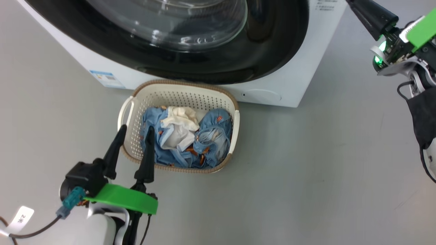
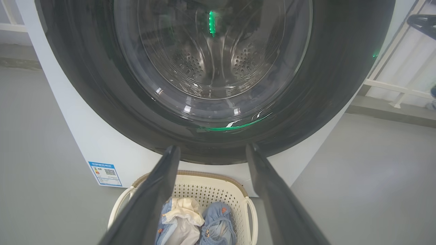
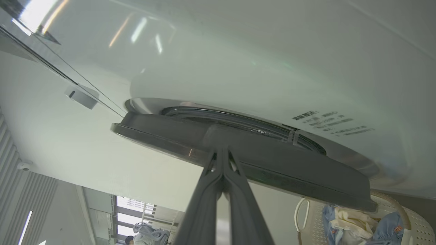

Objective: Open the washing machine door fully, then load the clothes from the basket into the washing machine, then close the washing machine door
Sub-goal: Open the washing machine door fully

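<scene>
Pretty early days, judging by this; the washing machine door is nowhere near fully open. From the head and left wrist views it could be taken for shut against the washing machine; in the right wrist view a thin gap seems to show behind its rim, so maybe it's been cracked, can't be called for sure.

The right end effector is pinched fully together, tips set at the door's edge, nothing clamped between them. The left end effector is spread wide and empty, parked over the near-left rim of the basket.

The clothes are all sat in the basket, which is on the floor just in front of the machine, below the door. So opening is barely started; loading and closing are both left.
</scene>
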`<state>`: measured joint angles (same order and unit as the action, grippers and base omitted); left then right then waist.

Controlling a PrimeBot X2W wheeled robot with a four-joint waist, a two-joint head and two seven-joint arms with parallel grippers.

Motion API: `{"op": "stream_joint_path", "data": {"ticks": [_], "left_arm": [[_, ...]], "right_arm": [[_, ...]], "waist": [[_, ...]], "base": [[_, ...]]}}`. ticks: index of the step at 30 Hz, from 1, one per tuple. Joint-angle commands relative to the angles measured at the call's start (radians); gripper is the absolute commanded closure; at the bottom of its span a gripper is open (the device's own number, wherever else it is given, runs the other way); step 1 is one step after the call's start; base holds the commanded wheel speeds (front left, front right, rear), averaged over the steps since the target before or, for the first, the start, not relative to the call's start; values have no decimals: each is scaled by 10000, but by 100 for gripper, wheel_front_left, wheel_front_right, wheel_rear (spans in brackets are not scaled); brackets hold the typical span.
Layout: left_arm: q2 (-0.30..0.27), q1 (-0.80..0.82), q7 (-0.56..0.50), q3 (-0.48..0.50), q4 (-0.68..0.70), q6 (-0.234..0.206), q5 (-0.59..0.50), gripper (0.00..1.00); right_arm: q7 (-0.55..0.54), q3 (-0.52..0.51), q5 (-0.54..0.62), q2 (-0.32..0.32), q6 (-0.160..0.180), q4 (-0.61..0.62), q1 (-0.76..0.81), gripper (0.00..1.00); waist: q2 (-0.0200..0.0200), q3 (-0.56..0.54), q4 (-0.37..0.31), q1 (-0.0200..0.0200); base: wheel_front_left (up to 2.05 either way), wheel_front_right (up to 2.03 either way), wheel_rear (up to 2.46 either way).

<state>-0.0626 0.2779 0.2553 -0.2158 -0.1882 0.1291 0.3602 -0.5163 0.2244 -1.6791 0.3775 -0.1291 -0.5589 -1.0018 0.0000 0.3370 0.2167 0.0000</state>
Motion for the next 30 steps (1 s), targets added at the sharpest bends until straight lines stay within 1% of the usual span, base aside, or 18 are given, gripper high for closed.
{"op": "stream_joint_path", "data": {"ticks": [1, 6, 18, 25, 30], "left_arm": [[-164, 322, 65, 279, 286, 16, 104, 0], [-102, 492, 65, 321, 336, 16, 178, 0], [59, 599, 65, 522, 432, 16, 443, 0], [100, 711, 65, 496, 464, 16, 355, 0], [111, 712, 65, 513, 418, 16, 280, 0]], "right_arm": [[-202, 117, -93, -84, -16, 110, -282, 100], [-692, 166, -86, -237, -16, -181, -789, 100], [-780, 269, 469, -345, -16, -612, -1720, 100], [-857, 388, 726, -455, -16, -754, -1928, 100], [-1005, 502, 826, -506, -16, -655, -1787, 100]], "waist": [[0, 253, 120, 0], [0, 584, 226, 0], [0, 1222, 548, 0], [0, 1379, 664, 0], [0, 1283, 647, 0]], "base": [[0, 0, 0], [0, 0, 0], [0, 0, 0], [0, 0, 0], [0, 0, 0]]}}
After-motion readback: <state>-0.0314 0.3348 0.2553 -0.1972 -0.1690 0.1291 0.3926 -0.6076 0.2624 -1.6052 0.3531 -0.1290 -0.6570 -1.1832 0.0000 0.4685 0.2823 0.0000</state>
